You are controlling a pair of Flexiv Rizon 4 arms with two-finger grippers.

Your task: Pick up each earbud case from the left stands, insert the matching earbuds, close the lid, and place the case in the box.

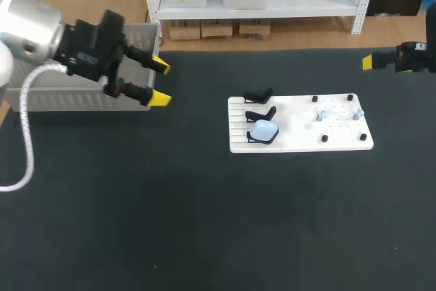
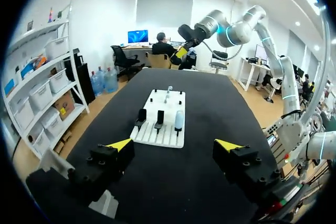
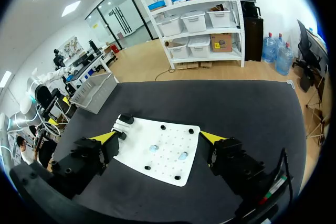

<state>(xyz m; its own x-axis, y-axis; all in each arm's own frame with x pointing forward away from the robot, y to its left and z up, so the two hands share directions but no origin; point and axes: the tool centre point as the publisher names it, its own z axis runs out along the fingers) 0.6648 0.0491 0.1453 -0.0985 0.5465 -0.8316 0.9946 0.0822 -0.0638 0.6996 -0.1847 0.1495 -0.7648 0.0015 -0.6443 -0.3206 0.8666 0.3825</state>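
A white board (image 1: 300, 142) lies right of the table's middle. Three black stands line its left end; the nearest one holds a pale blue earbud case (image 1: 264, 129), while the other two stands (image 1: 259, 95) are empty. Two small pale earbuds (image 1: 321, 115) sit among black pegs on the board's right half. My left gripper (image 1: 161, 82) hangs open above the table's left side, far from the board, with nothing between its fingers (image 2: 121, 144). My right gripper (image 3: 157, 137) is open and empty too, at the far right edge, looking down on the board (image 3: 170, 169) and earbuds (image 3: 154, 149).
A grey slatted box (image 1: 82, 97) stands at the table's back left, partly hidden behind my left arm. The dark tabletop (image 1: 204, 223) stretches wide in front of the board and between the board and the box.
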